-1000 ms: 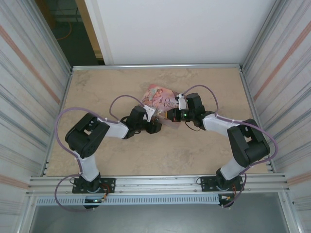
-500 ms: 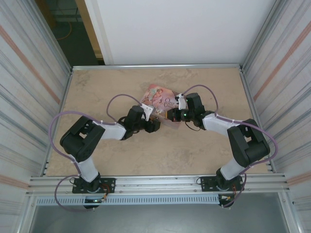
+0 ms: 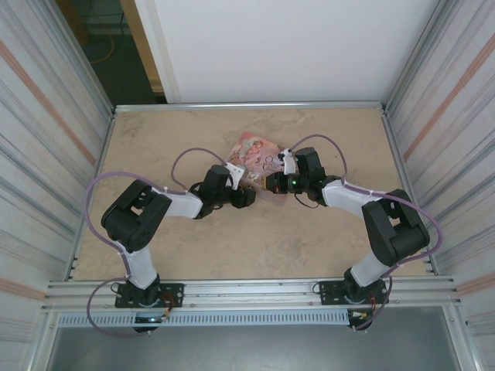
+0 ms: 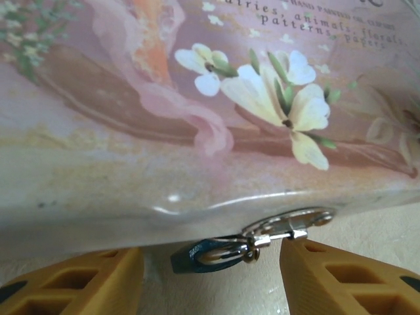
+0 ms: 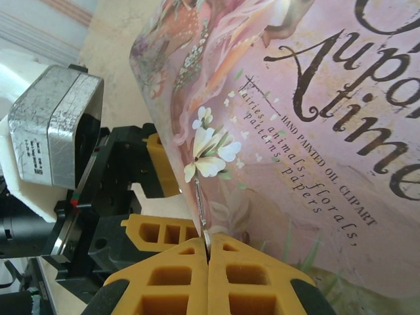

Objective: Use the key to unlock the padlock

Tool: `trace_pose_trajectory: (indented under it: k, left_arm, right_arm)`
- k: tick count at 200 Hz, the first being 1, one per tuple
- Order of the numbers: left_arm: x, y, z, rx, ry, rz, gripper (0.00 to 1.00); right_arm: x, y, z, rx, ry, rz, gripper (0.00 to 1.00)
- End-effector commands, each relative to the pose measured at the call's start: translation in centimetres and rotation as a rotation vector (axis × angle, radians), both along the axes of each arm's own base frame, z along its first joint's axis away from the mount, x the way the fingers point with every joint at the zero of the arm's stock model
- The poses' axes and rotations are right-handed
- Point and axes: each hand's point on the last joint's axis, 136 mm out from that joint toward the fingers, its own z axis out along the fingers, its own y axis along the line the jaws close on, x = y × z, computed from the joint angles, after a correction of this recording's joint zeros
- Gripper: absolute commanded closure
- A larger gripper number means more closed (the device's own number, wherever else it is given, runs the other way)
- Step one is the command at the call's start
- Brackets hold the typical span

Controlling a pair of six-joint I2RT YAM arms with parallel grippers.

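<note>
Left fingers (image 4: 72, 283) apart, straddling blue padlock (image 4: 197, 254) at tin (image 4: 131, 131) edge. Right fingers (image 5: 164, 279) clamped on key (image 5: 199, 209) (edge-on). Legible on tin: "HAND PAINTED OIL CLIPART".

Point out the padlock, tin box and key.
padlock (image 4: 194, 256), left wrist view, on its blue body.
tin box (image 4: 197, 131), left wrist view, on its flowered lid.
key (image 5: 199, 210), right wrist view, on its thin metal blade.
</note>
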Motion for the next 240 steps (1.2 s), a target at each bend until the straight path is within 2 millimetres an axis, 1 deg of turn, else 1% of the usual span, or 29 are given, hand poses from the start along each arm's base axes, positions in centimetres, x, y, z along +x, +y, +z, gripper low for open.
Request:
trace_pose_trajectory:
  k: [1, 26, 70, 110, 150, 188, 211, 240]
  left_arm:
    - [0.6, -1.3, 1.0, -0.027, -0.026, -0.034, 0.44]
    - [0.4, -1.7, 0.9, -0.008, -0.036, -0.039, 0.45]
    - [0.1, -2.2, 0.8, -0.005, -0.035, -0.052, 0.5]
    - [-0.1, -2.6, 0.7, -0.011, -0.031, -0.075, 0.52]
    - [-0.1, -2.7, 0.4, 0.002, -0.026, -0.077, 0.53]
    - [0.1, -2.8, 0.2, 0.034, -0.032, -0.068, 0.55]
    - [0.3, -2.7, 0.0, 0.052, -0.033, -0.058, 0.58]
    - [0.4, -2.9, 0.4, 0.044, -0.041, -0.059, 0.65]
  right_arm:
    - [-1.8, -0.5, -2.8, -0.07, 0.112, 0.006, 1.0]
    - [-1.8, -0.5, -2.8, -0.07, 0.111, 0.005, 1.0]
    - [-1.8, -0.4, -2.8, -0.07, 0.108, 0.007, 1.0]
    - [-1.9, -0.4, -2.7, -0.068, 0.104, 0.009, 1.0]
    - [-1.9, -0.3, -2.6, -0.068, 0.102, 0.009, 1.0]
    - [-1.9, -0.3, -2.4, -0.066, 0.098, 0.011, 1.0]
    - [-1.9, -0.2, -2.4, -0.068, 0.097, 0.013, 1.0]
    - [-1.9, -0.1, -2.0, -0.064, 0.085, 0.013, 1.0]
